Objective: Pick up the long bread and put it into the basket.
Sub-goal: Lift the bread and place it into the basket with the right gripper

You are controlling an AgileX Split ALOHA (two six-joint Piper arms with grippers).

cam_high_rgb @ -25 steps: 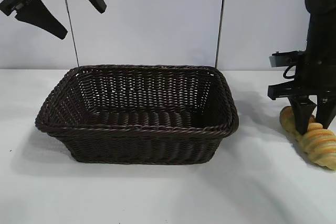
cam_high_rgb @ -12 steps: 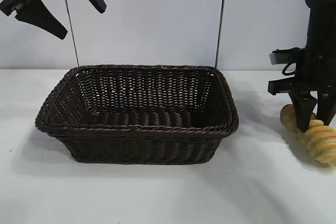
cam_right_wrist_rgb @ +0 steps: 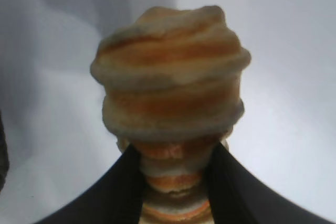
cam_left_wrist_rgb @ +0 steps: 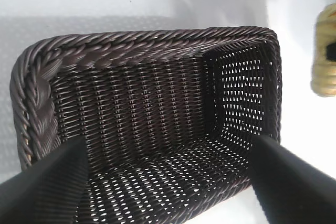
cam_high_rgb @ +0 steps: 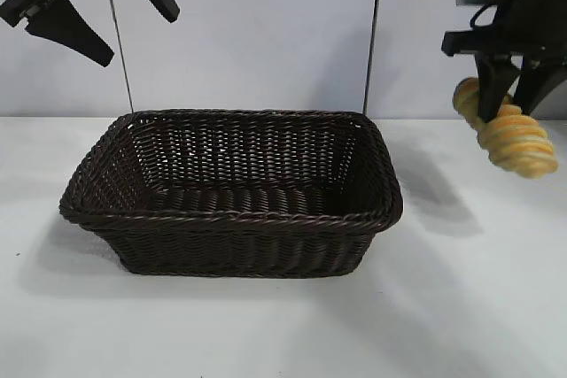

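White table (cam_high_rgb: pixel 461 307): right jaws (cam_high_rgb: pixel 514 95) clamping long bread (cam_high_rgb: pixel 507 130), airborne beside basket (cam_high_rgb: pixel 232 217).

You have the basket (cam_high_rgb: pixel 232 219) in dark brown woven wicker, ribbed and slightly shiny on its strands, with a thick braided rim and open weave in its walls. The long bread (cam_high_rgb: pixel 505 135) looks smooth and faintly glossy, golden-yellow with orange-brown spiral ridges, and the right gripper (cam_high_rgb: pixel 517 86) clamping it has matt black plastic-looking fingers. Your table (cam_high_rgb: pixel 283 325) is a plain white matt surface, and the left gripper (cam_high_rgb: pixel 97 11) shows the same dull black finish
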